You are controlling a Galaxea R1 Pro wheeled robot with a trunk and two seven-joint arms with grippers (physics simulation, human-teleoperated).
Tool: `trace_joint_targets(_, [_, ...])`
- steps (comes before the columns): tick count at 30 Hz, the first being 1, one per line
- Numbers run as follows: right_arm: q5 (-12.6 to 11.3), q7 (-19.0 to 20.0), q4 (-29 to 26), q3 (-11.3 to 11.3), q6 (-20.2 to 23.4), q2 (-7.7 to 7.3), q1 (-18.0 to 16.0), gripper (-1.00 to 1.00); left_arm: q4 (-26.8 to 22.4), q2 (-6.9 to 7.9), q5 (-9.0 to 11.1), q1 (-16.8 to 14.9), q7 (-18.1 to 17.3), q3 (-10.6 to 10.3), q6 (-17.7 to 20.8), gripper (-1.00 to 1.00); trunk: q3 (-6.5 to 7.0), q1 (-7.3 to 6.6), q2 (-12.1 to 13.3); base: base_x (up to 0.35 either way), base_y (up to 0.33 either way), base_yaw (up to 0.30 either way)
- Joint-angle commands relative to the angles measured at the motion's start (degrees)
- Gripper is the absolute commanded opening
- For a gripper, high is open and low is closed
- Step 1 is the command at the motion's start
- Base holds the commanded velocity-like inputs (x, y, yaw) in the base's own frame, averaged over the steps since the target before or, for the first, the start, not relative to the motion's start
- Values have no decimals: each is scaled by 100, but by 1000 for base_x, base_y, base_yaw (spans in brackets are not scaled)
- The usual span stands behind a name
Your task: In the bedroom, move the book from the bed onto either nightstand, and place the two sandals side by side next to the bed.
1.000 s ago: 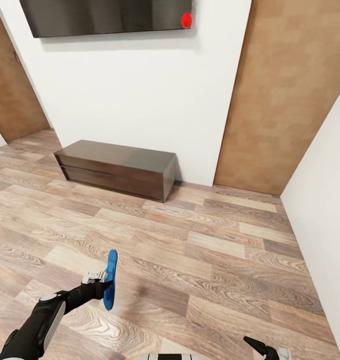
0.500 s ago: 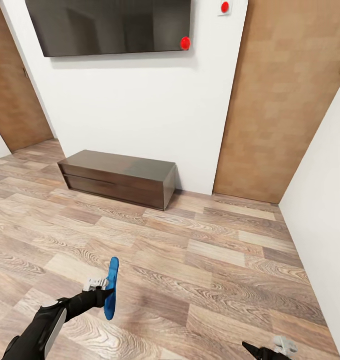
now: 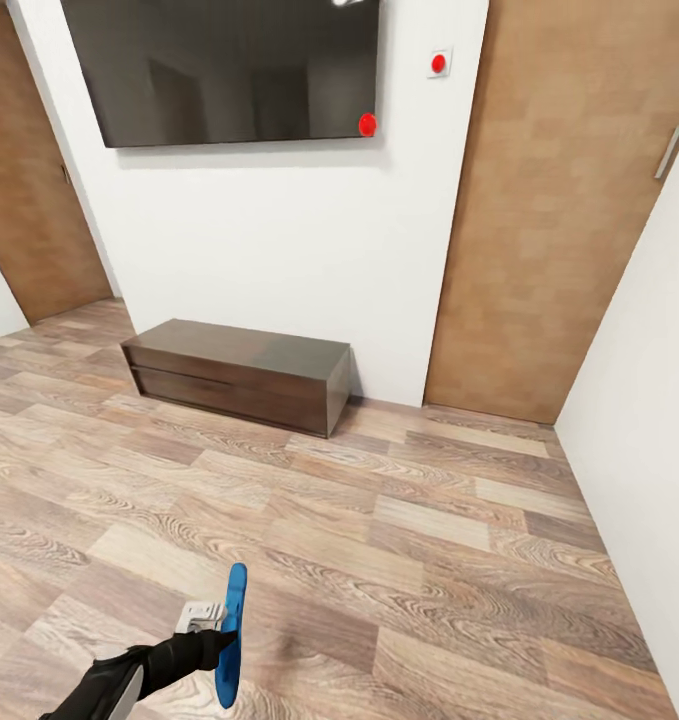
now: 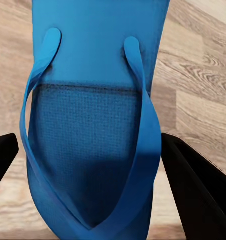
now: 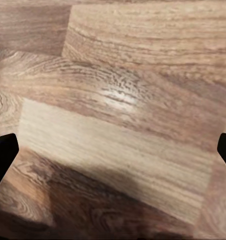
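Near left of the head view: left gripper [image 3: 222, 628] clenched on one bright blue sandal [image 3: 231, 634], sole held on edge, upright above the wood-plank floor [image 3: 429, 560]. In the left wrist view, same sandal [image 4: 93, 125] close up between the two dark fingers [image 4: 193, 185], straps and textured footbed facing the camera, planks beyond it. In the right wrist view, right gripper [image 5: 113, 150] released, dark fingertips [image 5: 3, 152] set wide apart at either edge, nothing between them, bare planks and a shadow below. Farther off, against the white wall [image 3: 279, 250]: long low dark wooden cabinet [image 3: 241, 372] with two wide drawers, standing on the floor left of centre. Above it, wall-mounted dark screen [image 3: 234, 68] with a red dot at its lower right corner; small red switch [image 3: 438, 63] just right of the screen. Brown wooden panels [image 3: 559, 200] far right and far left.
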Motion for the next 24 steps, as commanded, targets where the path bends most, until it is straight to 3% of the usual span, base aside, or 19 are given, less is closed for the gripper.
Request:
trace_joint_targets(1, [-54, 21, 6, -9, 44, 1, -2, 100, 60, -5, -6, -3, -34, 37, -19, -100, 18, -4, -1, 0, 0, 0])
trace_joint_targets(4, [-51, 20, 34, 2, -67, 3, -5, 100, 418, -1, 0, -3, -5, 47, -357, -100, 84, -11, 3, 0, 0, 0])
trace_joint_targets(9, [-51, 21, 78, 0, -129, 3, -3, 100, 865, 10, 13, -3, 158, 63, -560, -100, 195, -24, 10, 0, 0, 0])
trace_joint_targets(10, [-51, 22, 85, -1, -134, 6, -6, 100, 967, 11, 20, -3, 438, 67, -745, -100, 217, -27, 11, 0, 0, 0])
trace_joint_targets(13, [-51, 20, 89, -3, -135, 7, -5, 100, 1018, 8, 34, -3, 787, 64, -935, -100, 284, -35, 15, 0, 0, 0])
trace_joint_targets(17, [-47, 20, 224, -2, -136, 7, -7, 100, 1135, 0, 40, -3, 925, 61, -1007, -100, 372, -45, 21, 0, 0, 0])
trace_joint_targets(24, [-50, 20, 392, -10, -137, 4, -6, 100, 1254, -103, 34, -3, 960, 60, -1026, -100, 498, -199, 302, 0, 0, 0])
